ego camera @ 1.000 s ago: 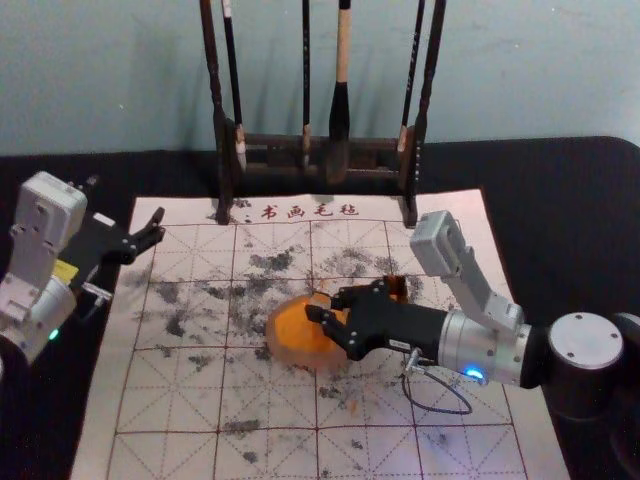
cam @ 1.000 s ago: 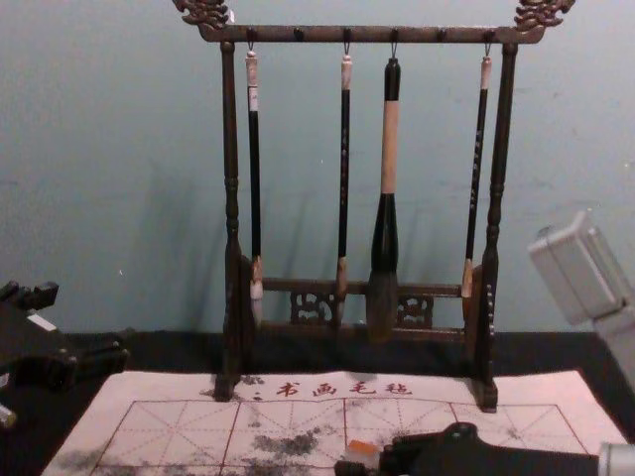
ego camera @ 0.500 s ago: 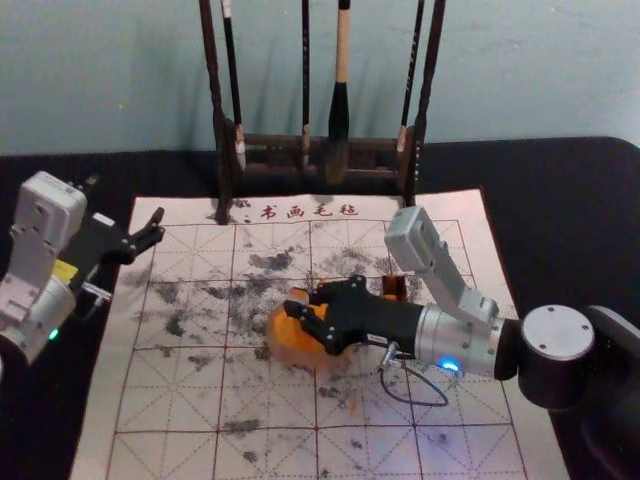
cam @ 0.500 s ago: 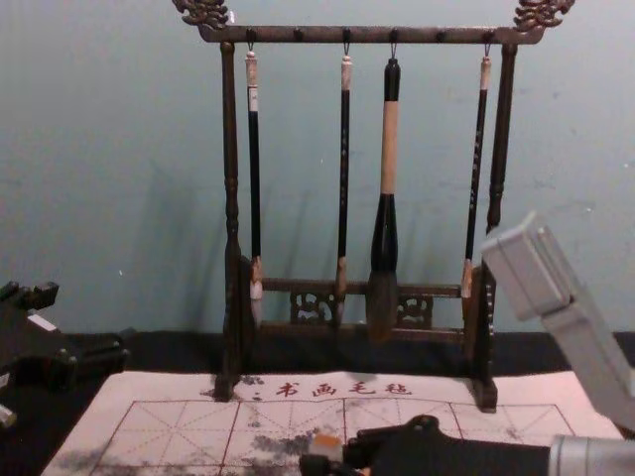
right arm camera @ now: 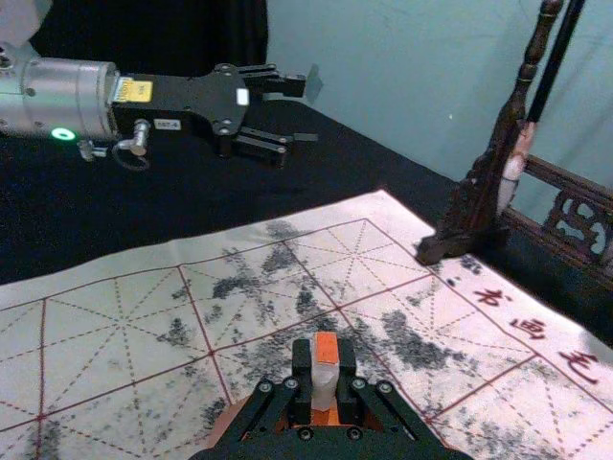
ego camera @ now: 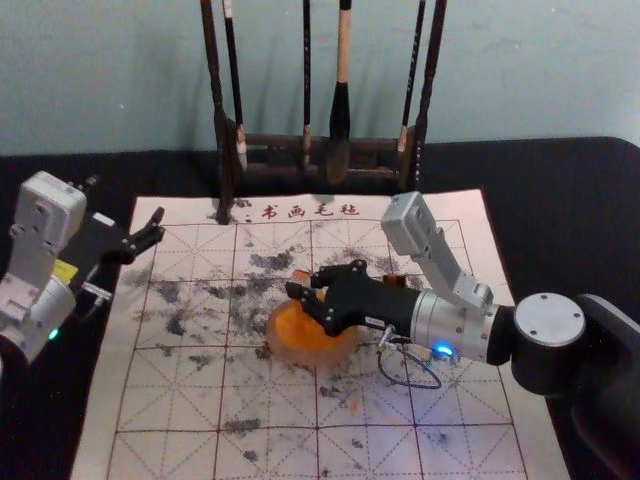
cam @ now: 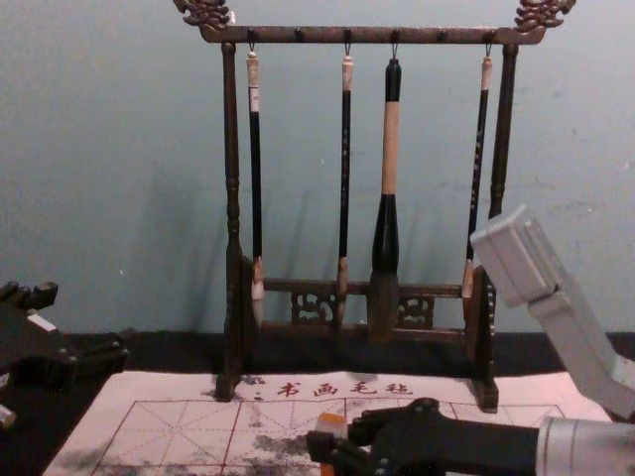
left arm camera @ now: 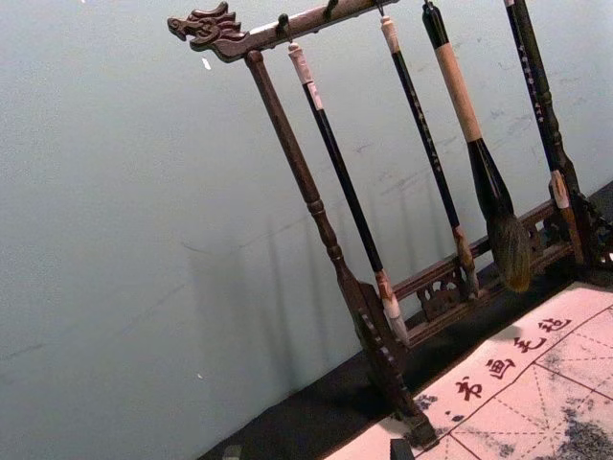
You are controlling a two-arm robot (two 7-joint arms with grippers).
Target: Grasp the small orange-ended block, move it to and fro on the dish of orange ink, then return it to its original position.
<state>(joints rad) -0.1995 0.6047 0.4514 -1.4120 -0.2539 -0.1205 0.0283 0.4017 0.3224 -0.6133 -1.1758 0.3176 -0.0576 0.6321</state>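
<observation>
In the head view my right gripper [ego camera: 308,288] is over the dish of orange ink [ego camera: 308,350], coming in from the right. Its fingers hold the small block [ego camera: 301,276], whose orange end points up. The right wrist view has the block [right arm camera: 326,372] pinched between both fingertips of my right gripper [right arm camera: 326,383], the orange dish partly hidden below. The chest view gives the block's orange top [cam: 332,424] at the fingertips. Whether the block touches the ink, I cannot tell. My left gripper [ego camera: 158,232] stays parked at the left edge of the mat, its fingers apart.
A wooden rack [cam: 362,36] with several hanging brushes stands at the back of the gridded mat [ego camera: 170,400]. A small dark orange object [ego camera: 396,282] lies just behind my right gripper. Black cloth [ego camera: 560,220] surrounds the mat.
My right gripper has moved left and slightly toward the rack over the dish, carrying the block, and more of the block now shows. The left arm has stayed still.
</observation>
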